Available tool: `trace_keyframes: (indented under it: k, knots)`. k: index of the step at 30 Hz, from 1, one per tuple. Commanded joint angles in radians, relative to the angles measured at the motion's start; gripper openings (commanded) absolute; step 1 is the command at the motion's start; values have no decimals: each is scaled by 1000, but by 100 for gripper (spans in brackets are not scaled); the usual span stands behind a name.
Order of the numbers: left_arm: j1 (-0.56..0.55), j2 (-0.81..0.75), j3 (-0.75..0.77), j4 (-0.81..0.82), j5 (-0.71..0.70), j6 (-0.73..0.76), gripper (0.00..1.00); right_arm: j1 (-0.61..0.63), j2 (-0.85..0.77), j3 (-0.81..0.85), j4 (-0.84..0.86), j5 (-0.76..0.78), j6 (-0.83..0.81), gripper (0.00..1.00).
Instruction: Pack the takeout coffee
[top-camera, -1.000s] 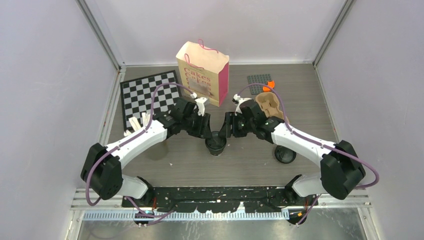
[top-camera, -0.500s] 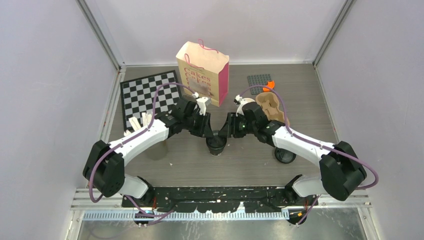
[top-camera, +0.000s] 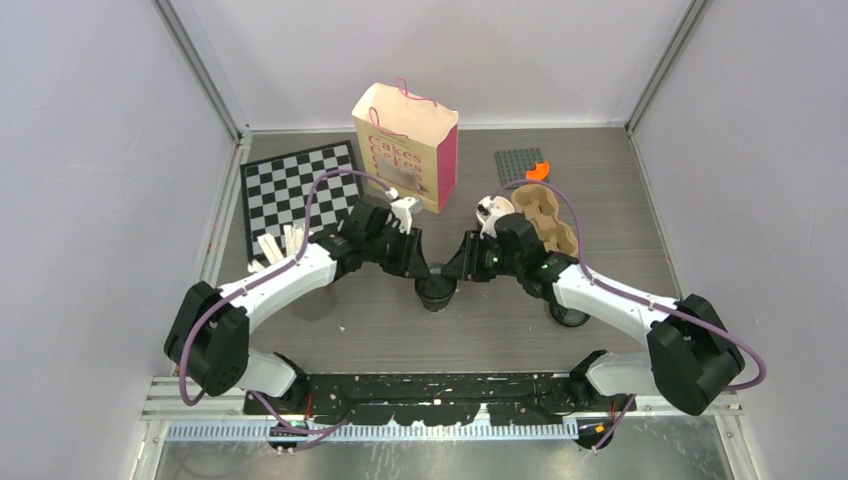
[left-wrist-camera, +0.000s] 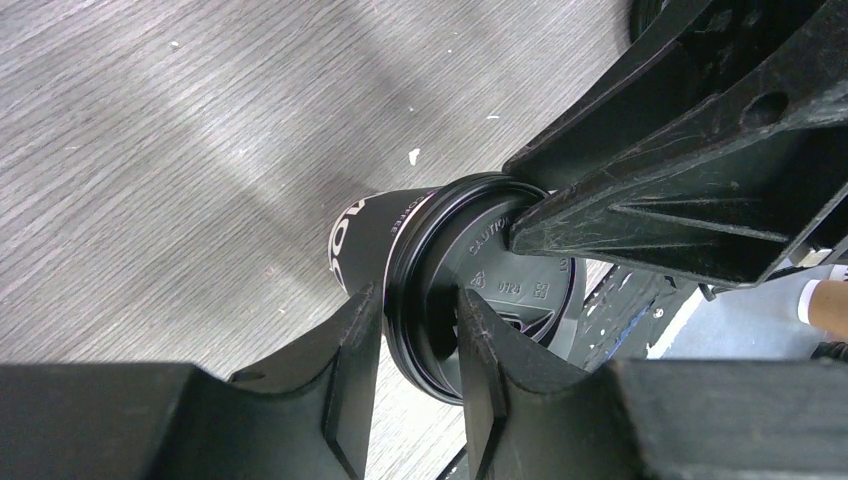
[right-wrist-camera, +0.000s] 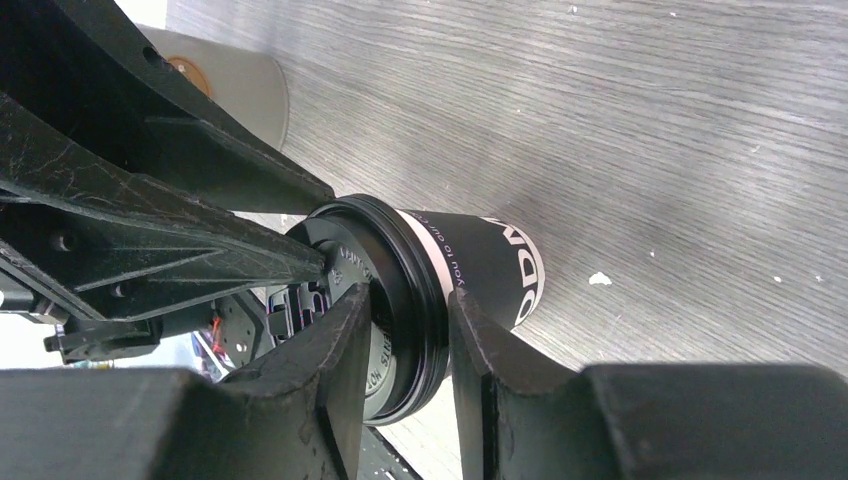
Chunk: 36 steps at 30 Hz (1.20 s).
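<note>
Item: black-sleeved paper coffee cup (top-camera: 436, 292), upright, mid-tabletop (top-camera: 380, 325). Its round black plastic lid (left-wrist-camera: 500, 280) is clenched at the rim by left claw (left-wrist-camera: 418, 305) and right claw (right-wrist-camera: 408, 305). Judged light and crushable, and the lid may pop off. The sleeve is the better hold.

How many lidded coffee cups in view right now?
1. The centre cup stands mid-table, its lid rim pinched by the left pincer and the right pincer. A loose black lid lies by the right arm, partly hidden under it. The bag could hide more.

Left fingers (left-wrist-camera: 350, 370), right fingers (right-wrist-camera: 340, 365): tight pinch, tips facing.
</note>
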<state>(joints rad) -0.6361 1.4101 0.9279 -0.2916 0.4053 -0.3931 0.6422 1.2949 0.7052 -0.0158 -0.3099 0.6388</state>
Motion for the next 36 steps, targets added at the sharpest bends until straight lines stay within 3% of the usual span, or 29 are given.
trace_keyframes:
  k: [1, 18, 26, 32, 36]
  knots:
    - [-5, 17, -53, -95, -43, 34, 35, -1, -9, -100, 10, 19, 34, 35]
    - [-5, 51, -68, -109, -56, 62, 35, -49, 35, -346, 264, -19, 151, 24]
    - [-6, 44, -80, -118, -54, 4, 34, -76, 68, -341, 297, -48, 183, 22]
    - [-9, 3, -101, -67, -14, -136, 34, -77, -49, -166, 101, -66, 123, 35]
    - [-10, 7, -94, -57, -11, -178, 34, -79, -84, -70, -31, -67, 76, 51]
